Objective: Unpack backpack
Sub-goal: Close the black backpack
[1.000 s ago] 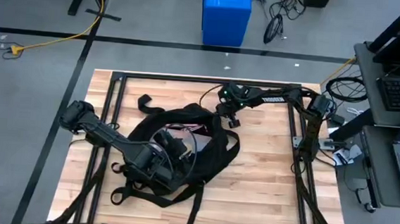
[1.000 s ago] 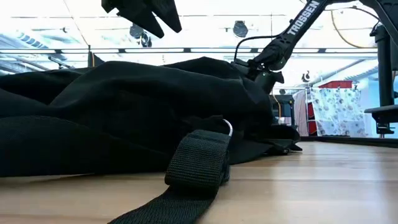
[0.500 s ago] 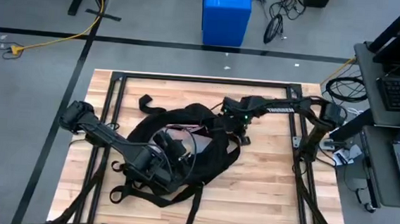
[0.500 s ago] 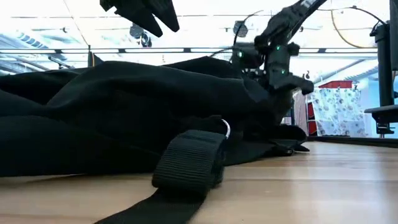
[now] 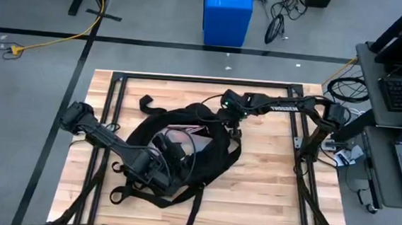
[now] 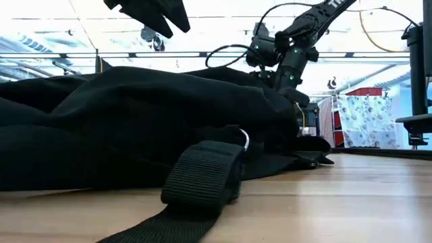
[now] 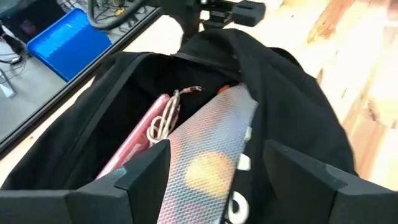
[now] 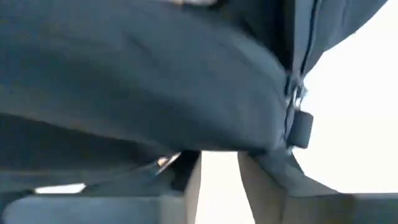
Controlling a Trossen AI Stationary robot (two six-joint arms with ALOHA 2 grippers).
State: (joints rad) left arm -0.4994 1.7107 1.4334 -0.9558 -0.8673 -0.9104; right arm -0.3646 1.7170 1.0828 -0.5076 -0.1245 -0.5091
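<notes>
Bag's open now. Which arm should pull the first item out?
Probably the left. The left gripper hovers open over the backpack mouth, facing a silver pouch and pink item. The right gripper is at the backpack's far edge.

The backpack is soft black cloth, matt and full of folds. Its strap is thick woven webbing with a rough weave, joined to a shiny metal ring. Inside the backpack lie a shiny silver pouch with a fine dotted pattern and something smooth and pink. The table is pale wood planks, smooth with a soft shine.
</notes>
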